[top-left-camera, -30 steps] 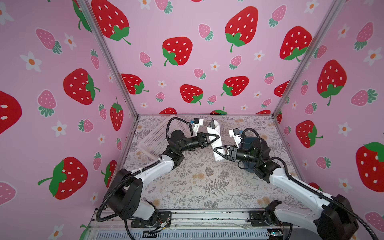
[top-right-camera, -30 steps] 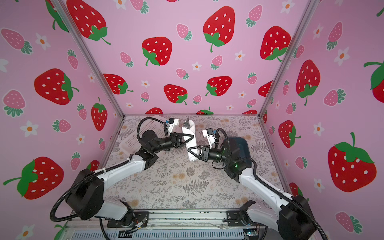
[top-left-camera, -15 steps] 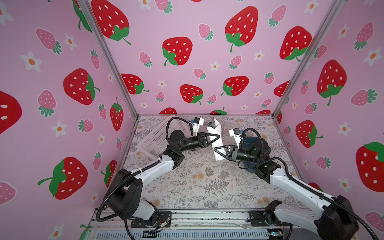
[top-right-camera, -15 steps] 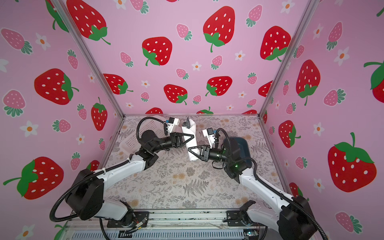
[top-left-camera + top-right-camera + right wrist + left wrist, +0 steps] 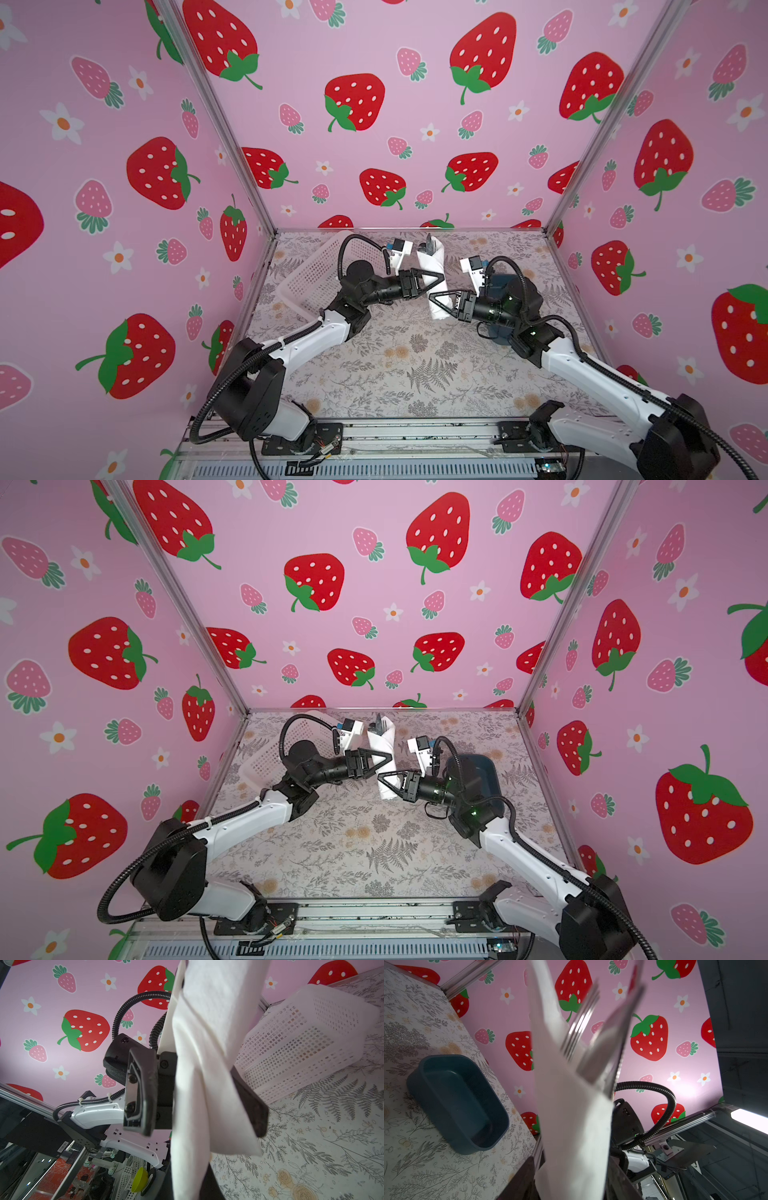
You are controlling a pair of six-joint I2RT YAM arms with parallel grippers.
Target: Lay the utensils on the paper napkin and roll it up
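Observation:
The paper napkin (image 5: 433, 266) (image 5: 383, 746) is rolled into a white tube and stands upright above the table between both arms. The dark tips of the utensils (image 5: 428, 248) (image 5: 581, 1022) stick out of its top end. My left gripper (image 5: 440, 279) (image 5: 571, 1184) straddles the roll's middle, open. In the right wrist view its fingers (image 5: 139, 1093) stand apart on either side of the paper. My right gripper (image 5: 433, 297) (image 5: 187, 1188) is shut on the roll's lower end.
A white perforated basket (image 5: 316, 274) (image 5: 301, 1043) lies at the back left, behind my left arm. A dark blue bin (image 5: 482, 771) (image 5: 456, 1101) sits at the right under my right arm. A floral cloth (image 5: 407, 365) covers the table, and pink walls close in three sides.
My left gripper's jaws have spread apart around the roll. My right gripper has closed on the roll's lower end. Neither arm has shifted noticeably.

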